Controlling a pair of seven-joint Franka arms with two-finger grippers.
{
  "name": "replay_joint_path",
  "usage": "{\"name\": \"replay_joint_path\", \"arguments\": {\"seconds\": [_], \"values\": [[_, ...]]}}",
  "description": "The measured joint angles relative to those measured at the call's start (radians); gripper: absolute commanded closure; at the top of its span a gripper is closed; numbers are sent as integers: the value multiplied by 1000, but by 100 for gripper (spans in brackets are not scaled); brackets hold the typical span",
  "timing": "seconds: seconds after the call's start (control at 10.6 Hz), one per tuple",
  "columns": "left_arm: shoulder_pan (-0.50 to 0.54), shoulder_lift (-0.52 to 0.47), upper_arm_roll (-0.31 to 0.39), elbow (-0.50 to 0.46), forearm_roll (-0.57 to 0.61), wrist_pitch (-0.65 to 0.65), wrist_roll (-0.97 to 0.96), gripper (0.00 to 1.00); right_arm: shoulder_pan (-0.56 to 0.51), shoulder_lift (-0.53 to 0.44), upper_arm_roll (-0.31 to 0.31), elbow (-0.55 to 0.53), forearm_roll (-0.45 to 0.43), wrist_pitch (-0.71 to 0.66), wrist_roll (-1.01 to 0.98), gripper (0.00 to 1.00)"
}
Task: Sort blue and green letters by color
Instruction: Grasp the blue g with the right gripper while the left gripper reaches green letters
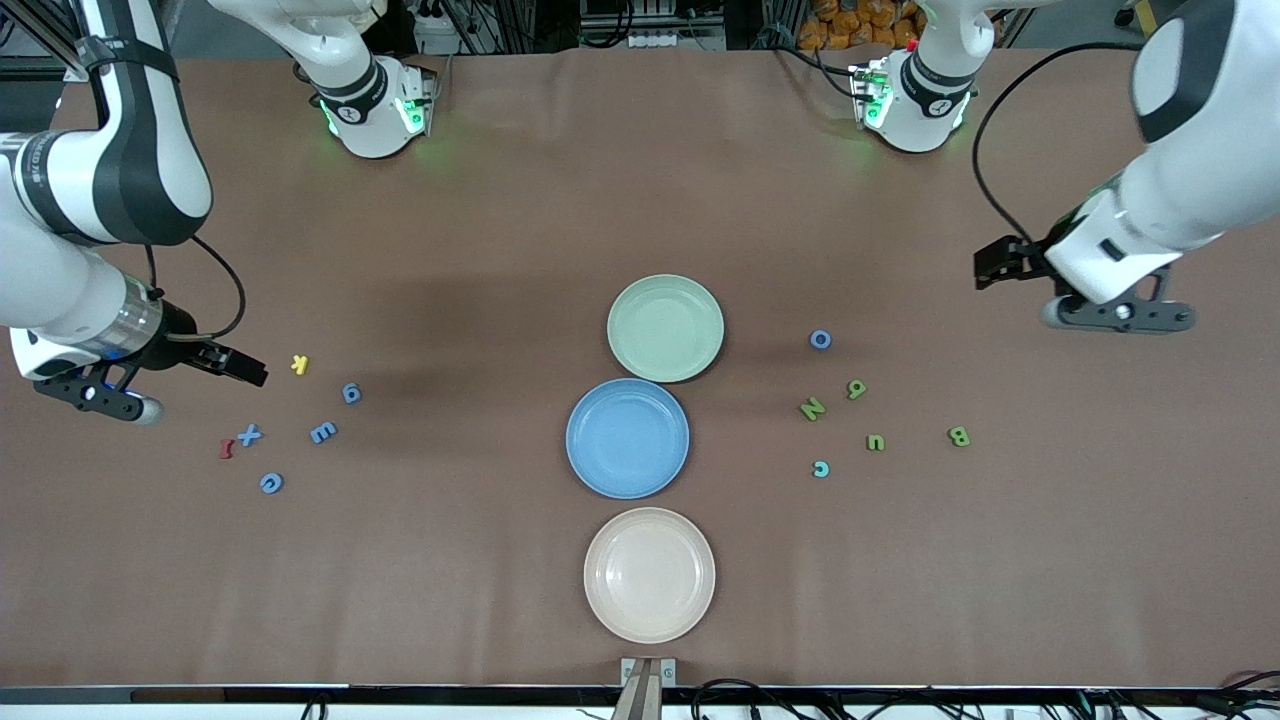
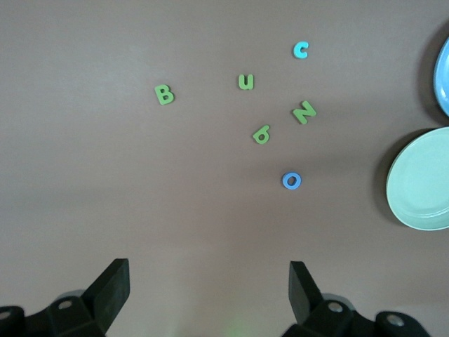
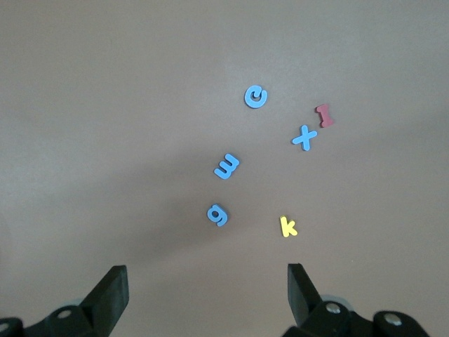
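Sorting not yet begun: every letter lies on the tabletop (image 1: pixel 500 250), all three plates bare.

Front view: blue letters (image 1: pixel 323 432) at lower left, green letters (image 1: pixel 875 442) at right (a blue O (image 1: pixel 820 339) among them); green plate (image 1: pixel 665 327) and blue plate (image 1: pixel 627 438) at centre; right hand (image 1: pixel 100 398) and left hand (image 1: pixel 1120 312) both released, empty.
Left wrist view: only here a turquoise C (image 2: pixel 300 50) reads clearly, at upper centre.
Right wrist view: yellow K (image 3: pixel 288 226) and red letter (image 3: pixel 324 115), right of centre, are shown plainly.
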State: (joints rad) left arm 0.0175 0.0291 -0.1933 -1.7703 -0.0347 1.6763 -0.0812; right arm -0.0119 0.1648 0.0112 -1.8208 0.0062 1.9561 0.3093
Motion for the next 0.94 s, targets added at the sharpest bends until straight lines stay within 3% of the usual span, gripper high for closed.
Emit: {"name": "replay_joint_path", "arguments": {"seconds": [0.28,0.94], "values": [[-1,0,-30,-82,-23,69,0,0,5,41,0,-8,0,22,20,0],[0,-3,-53,-212,-24,223,0,0,13,179,2,-109,2,244,162,0]]}}
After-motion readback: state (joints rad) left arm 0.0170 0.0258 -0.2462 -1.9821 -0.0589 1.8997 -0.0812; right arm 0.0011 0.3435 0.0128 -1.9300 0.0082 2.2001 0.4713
